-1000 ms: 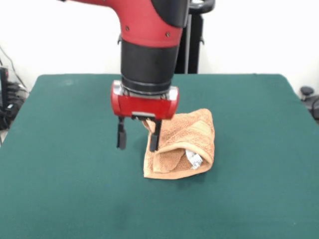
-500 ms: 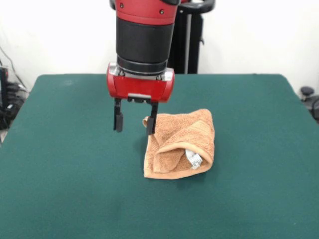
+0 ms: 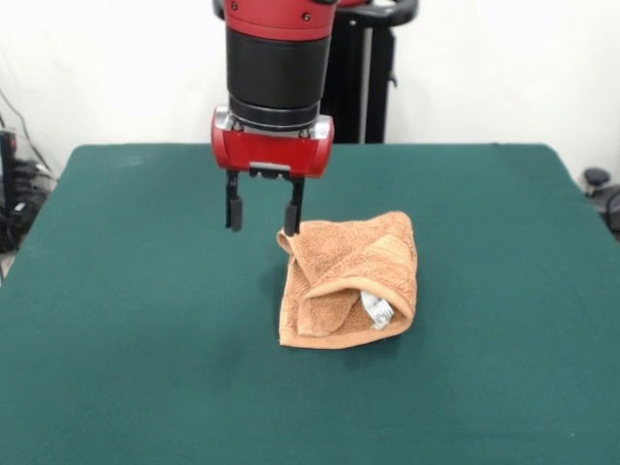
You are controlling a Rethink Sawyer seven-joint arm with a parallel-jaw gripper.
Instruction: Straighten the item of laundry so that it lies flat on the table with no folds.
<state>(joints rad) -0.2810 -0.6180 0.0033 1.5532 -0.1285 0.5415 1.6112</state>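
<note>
The orange-brown terry towel point(image 3: 351, 279) lies folded over on itself in the middle of the green table point(image 3: 136, 320). Its white label point(image 3: 379, 311) shows at the near edge, under a rolled-over flap. My gripper point(image 3: 263, 218) hangs above the table just left of the towel's far left corner. Its two black fingers are apart and hold nothing. The right finger point(image 3: 293, 218) is well higher than the towel and does not touch it.
The robot's black pedestal point(image 3: 373, 68) stands behind the table's far edge. Cables and dark equipment point(image 3: 15, 194) sit off the table at the left, and a dark object point(image 3: 603, 194) at the right edge.
The gripper has risen and drawn back toward the pedestal, from well above the table beside the towel's left edge to above its far left corner. The towel has kept its folded shape.
</note>
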